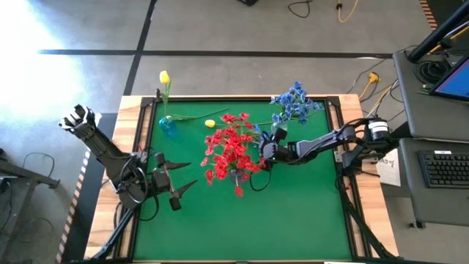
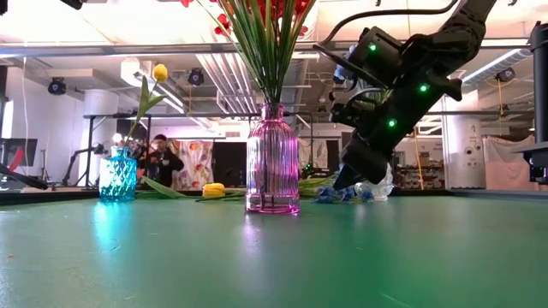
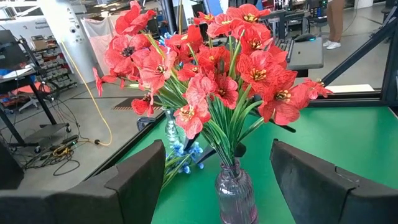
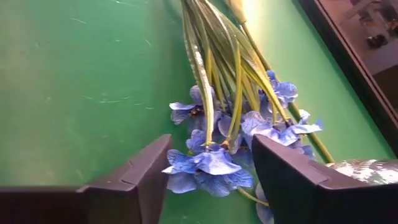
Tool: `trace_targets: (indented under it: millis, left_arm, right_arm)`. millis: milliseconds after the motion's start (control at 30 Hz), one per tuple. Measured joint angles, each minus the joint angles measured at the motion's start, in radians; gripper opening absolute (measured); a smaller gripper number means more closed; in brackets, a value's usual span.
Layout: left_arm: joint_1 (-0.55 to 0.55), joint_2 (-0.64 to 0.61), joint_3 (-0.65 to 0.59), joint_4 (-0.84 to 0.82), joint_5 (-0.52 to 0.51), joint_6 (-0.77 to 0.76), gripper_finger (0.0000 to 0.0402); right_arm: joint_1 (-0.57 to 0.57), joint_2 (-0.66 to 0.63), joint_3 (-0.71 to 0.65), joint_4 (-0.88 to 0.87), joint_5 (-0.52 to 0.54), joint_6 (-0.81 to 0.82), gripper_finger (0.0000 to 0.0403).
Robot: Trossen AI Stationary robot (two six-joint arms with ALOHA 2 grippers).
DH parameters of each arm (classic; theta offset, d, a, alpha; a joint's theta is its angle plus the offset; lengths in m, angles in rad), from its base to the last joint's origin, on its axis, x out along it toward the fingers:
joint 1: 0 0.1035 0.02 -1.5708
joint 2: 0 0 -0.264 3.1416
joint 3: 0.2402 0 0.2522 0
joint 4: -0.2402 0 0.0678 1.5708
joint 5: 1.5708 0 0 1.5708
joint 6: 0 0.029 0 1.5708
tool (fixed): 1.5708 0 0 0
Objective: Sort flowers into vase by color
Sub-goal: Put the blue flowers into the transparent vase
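Observation:
Red flowers (image 1: 233, 150) stand with their stems in a pink glass vase (image 2: 272, 162) at the table's middle. A yellow flower (image 1: 164, 77) stands in a small blue vase (image 2: 117, 178) at the far left, and a yellow bud (image 1: 210, 123) lies on the table beside it. Blue flowers (image 4: 211, 165) lie on the table with their green stems (image 4: 217, 68) bunched; more blue flowers (image 1: 293, 103) show at the far right. My right gripper (image 4: 211, 146) slants down, open, a finger on either side of the lying blue blossoms. My left gripper (image 1: 176, 183) is open and level, left of the pink vase. My right gripper stands astride the blossom end (image 4: 214, 163) of the lying blue flowers, slanting down from the table's right. Petals reach up to one finger (image 4: 146, 171); I cannot tell whether the fingers touch them. The flowers lie flat on the table.
A clear glass vase (image 2: 377, 186) stands just behind my right gripper. The table has a raised dark rim (image 1: 146, 147) and wooden border. A person (image 2: 163, 158) shows far off in the room. Open green table lies toward the near edge (image 1: 256, 227).

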Motion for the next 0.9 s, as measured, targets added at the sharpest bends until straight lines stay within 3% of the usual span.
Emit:
trace_targets:
  millis: [600,900]
  left_arm:
    - [0.0,0.0,0.0,-0.018,0.0,0.0,0.0274]
    - [0.0,0.0,0.0,-0.023,0.0,-0.03,0.0274]
  right_arm:
    - [0.008,0.0,0.0,0.0,-0.008,0.01,0.0042]
    - [0.056,-0.003,0.003,-0.007,-0.01,0.011,0.0012]
